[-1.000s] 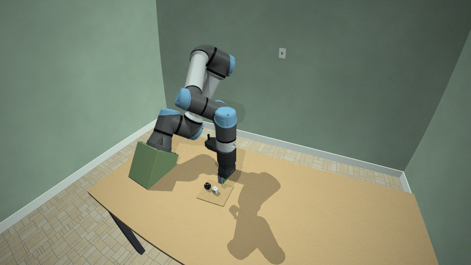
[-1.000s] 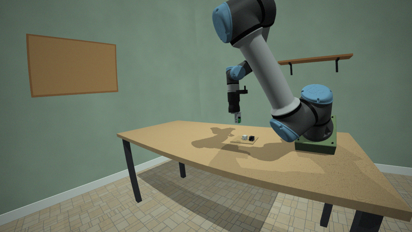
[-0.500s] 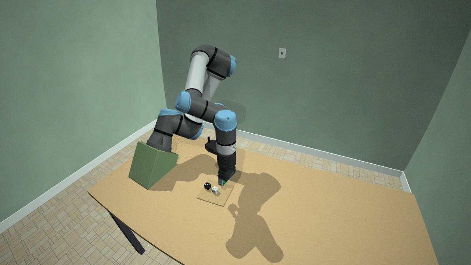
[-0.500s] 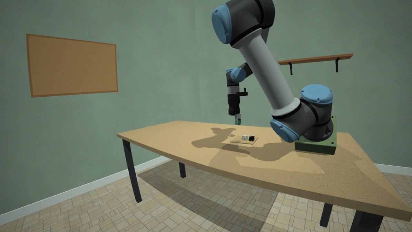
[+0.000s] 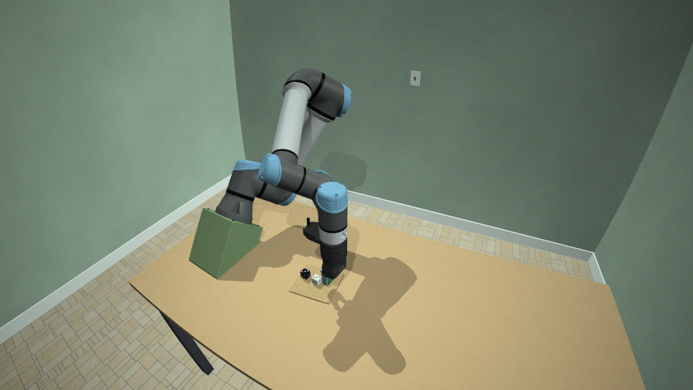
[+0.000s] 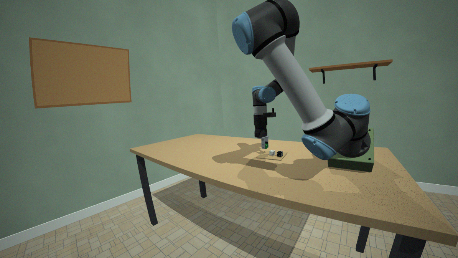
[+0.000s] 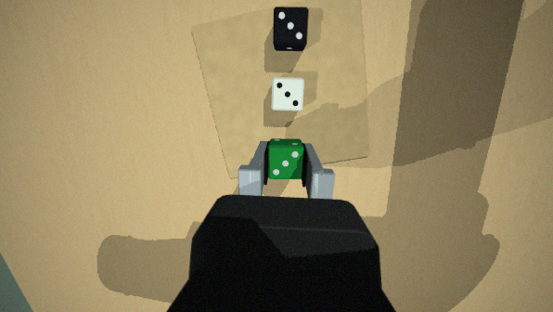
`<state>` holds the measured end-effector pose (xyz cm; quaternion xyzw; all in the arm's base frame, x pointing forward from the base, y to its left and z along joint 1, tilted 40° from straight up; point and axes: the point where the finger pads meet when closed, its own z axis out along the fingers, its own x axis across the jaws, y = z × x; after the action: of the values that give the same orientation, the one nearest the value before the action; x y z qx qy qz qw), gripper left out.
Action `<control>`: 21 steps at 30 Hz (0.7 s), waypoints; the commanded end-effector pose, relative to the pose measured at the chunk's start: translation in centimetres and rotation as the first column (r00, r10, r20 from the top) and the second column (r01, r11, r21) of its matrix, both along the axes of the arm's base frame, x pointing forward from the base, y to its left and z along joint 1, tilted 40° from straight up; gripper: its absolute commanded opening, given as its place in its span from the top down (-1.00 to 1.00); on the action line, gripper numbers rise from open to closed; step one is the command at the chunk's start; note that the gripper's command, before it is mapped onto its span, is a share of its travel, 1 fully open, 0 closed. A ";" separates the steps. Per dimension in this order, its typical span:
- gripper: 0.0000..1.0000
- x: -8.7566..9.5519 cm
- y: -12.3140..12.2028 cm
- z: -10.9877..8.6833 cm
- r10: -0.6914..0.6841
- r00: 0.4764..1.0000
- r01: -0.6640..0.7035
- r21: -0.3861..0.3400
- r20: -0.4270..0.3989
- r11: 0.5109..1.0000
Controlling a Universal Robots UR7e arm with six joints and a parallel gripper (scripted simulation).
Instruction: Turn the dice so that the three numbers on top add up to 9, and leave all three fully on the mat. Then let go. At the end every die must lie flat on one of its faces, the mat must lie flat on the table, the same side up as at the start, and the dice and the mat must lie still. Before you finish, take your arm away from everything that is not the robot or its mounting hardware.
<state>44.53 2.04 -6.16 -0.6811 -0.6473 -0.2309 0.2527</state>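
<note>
Fingers clamped on the green die point(image 5: 330, 280) point(image 6: 266, 145) point(image 7: 285, 162) above the mat point(image 5: 310, 295) point(image 6: 268, 157) point(image 7: 241, 116), the gripper point(image 5: 327, 278) point(image 6: 264, 144) point(image 7: 285, 155) should lower it level, three up, beside the white die point(image 5: 316, 279) point(image 6: 272, 152) point(image 7: 288, 94), fully inside the edge.

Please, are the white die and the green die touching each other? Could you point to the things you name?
Apart: the wrist view shows mat surface between the white die point(image 5: 316, 279) point(image 6: 272, 152) point(image 7: 288, 94) and the green die point(image 5: 330, 281) point(image 6: 266, 146) point(image 7: 286, 162).

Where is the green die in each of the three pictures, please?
Top: below the middle, under the fingers, partly hidden.
Exterior: right of the middle, low between the fingers.
Wrist: the green die is at the centre, between the fingers.
Shared landmark: the white die.
</note>
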 end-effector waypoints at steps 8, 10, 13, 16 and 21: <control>0.02 0.1 1.7 -2.2 -0.002 1.000 0.002 -0.002 0.002 1.000; 0.02 0.1 1.7 -2.2 -0.002 1.000 0.002 -0.002 0.002 1.000; 0.02 0.1 1.7 -2.2 -0.002 1.000 0.002 -0.002 0.002 1.000; 0.02 0.1 1.7 -2.2 -0.002 1.000 0.002 -0.002 0.002 1.000; 0.02 0.1 1.7 -2.2 -0.002 1.000 0.002 -0.002 0.002 1.000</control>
<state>44.60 3.78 -8.36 -0.6815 -0.6471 -0.2308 0.2521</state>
